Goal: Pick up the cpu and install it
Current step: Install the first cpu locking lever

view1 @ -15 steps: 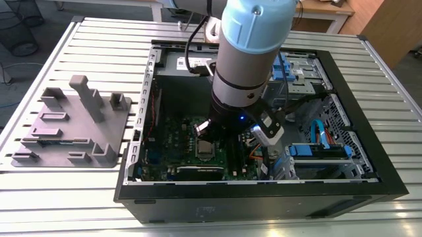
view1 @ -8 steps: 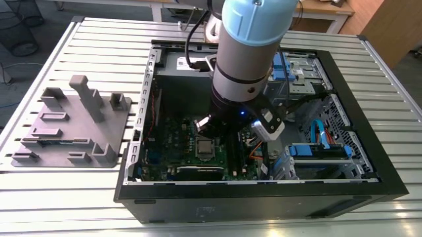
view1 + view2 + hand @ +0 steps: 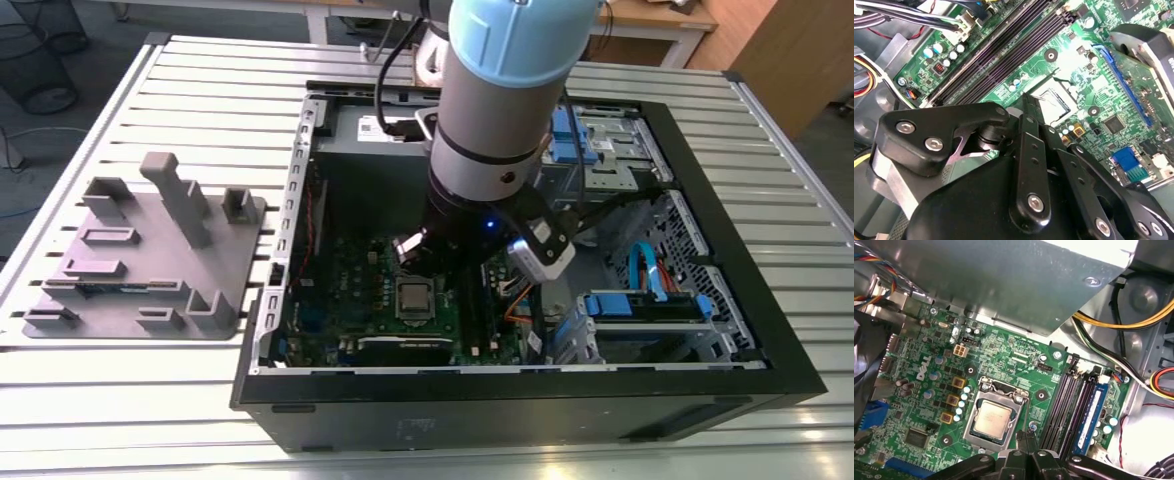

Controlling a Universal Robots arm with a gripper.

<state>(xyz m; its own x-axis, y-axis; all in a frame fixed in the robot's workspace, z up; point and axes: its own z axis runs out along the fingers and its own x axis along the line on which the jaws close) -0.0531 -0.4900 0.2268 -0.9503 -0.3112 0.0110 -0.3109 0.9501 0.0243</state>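
The cpu [image 3: 992,420] lies flat, metal top up, square in its socket [image 3: 972,431] on the motherboard [image 3: 1019,370], memory slots [image 3: 1070,405] close alongside, while the gripper [image 3: 1023,440] hangs just above its edge, fingers drawn nearly together and gripping nothing, inside the case [image 3: 747,330].

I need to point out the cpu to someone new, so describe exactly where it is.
Look inside the open computer case on the slatted table, at the green motherboard. Near its middle, the cpu sits in a silver-framed socket, a flat dull-metal square, unlike the long dark memory slots beside it.
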